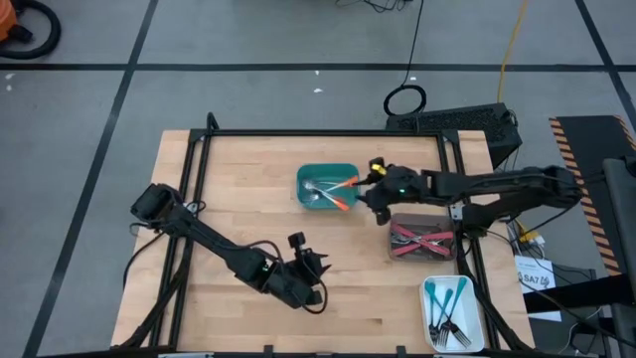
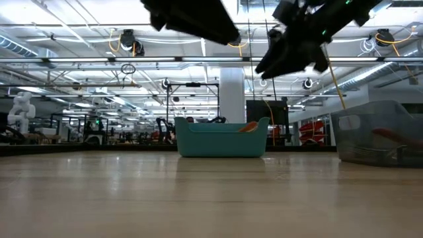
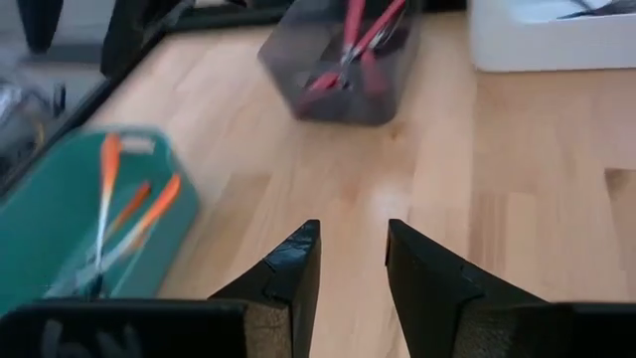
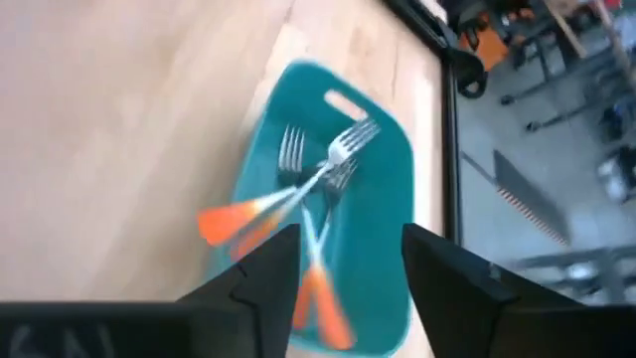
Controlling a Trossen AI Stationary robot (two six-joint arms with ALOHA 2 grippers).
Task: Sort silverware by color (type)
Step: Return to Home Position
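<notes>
A teal bin (image 1: 302, 181) on the table's far middle holds four orange-handled forks (image 4: 260, 211), their silver tines toward one end. One orange handle (image 1: 342, 204) reaches the bin's near right corner. My right gripper (image 4: 348, 237) hovers open above this bin's right end (image 1: 370, 189), raised off the table in the low view (image 2: 277, 59). Its fingers stand either side of a handle below without touching it. My left gripper (image 3: 353, 229) is open above bare wood near the table's middle front (image 1: 314, 265).
A dark grey bin (image 1: 397, 245) with red-handled forks (image 3: 348, 45) sits right of the teal bin. A white bin (image 1: 429, 298) with light blue forks (image 1: 444, 298) stands at the near right corner. A black frame (image 1: 318, 132) borders the table. Bare wood lies left.
</notes>
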